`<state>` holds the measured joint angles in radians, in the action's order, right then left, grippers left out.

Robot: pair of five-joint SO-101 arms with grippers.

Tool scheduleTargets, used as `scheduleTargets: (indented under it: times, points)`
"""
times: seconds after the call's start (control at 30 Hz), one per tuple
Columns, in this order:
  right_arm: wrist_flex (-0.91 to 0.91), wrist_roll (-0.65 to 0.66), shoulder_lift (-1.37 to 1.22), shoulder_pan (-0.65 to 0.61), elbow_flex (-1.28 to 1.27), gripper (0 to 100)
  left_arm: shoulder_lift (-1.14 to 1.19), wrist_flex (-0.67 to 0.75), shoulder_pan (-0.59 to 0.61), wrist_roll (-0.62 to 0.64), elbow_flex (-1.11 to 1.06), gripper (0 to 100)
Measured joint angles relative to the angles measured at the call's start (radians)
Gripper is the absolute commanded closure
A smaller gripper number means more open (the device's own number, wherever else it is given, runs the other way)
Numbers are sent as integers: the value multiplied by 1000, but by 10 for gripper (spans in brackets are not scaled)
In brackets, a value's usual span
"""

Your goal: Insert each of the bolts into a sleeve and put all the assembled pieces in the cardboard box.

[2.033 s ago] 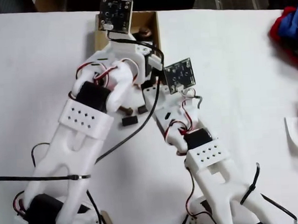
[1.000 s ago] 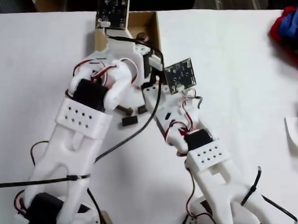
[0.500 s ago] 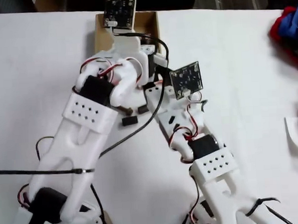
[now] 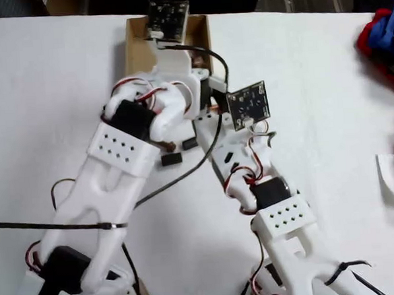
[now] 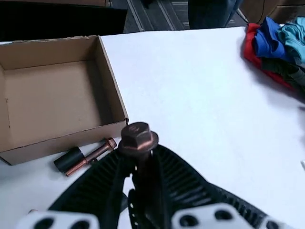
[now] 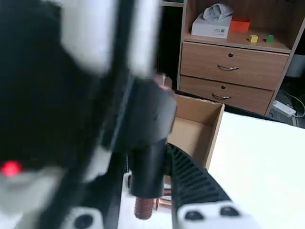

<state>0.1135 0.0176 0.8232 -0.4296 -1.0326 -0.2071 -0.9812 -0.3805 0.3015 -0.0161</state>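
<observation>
Left tool (image 5: 141,153) around bolt (image 5: 138,137), lengthwise, head outward

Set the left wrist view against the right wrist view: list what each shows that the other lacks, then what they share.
Left wrist view: the left end effector gripping a hex-headed bolt, a loose bolt and a separate sleeve lying in front of the box, and a heap of coloured cloth.
Right wrist view: the right end effector gripping a black sleeve with a copper threaded tip below it, and a wooden drawer unit behind.
Both: the open cardboard box and the white table.
</observation>
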Motion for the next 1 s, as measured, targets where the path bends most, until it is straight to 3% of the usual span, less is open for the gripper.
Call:
scheduleTargets:
  times: [0.27,0.5,1.0]
  points:
    - [0,0,2,9,2,978,0,-23,-21,-2,46,970]
    - [0,0,6,12,2,978,2,-74,-3,-2,87,804]
    - [-2,2,12,21,3,978,3,-100,14,-3,230,808]
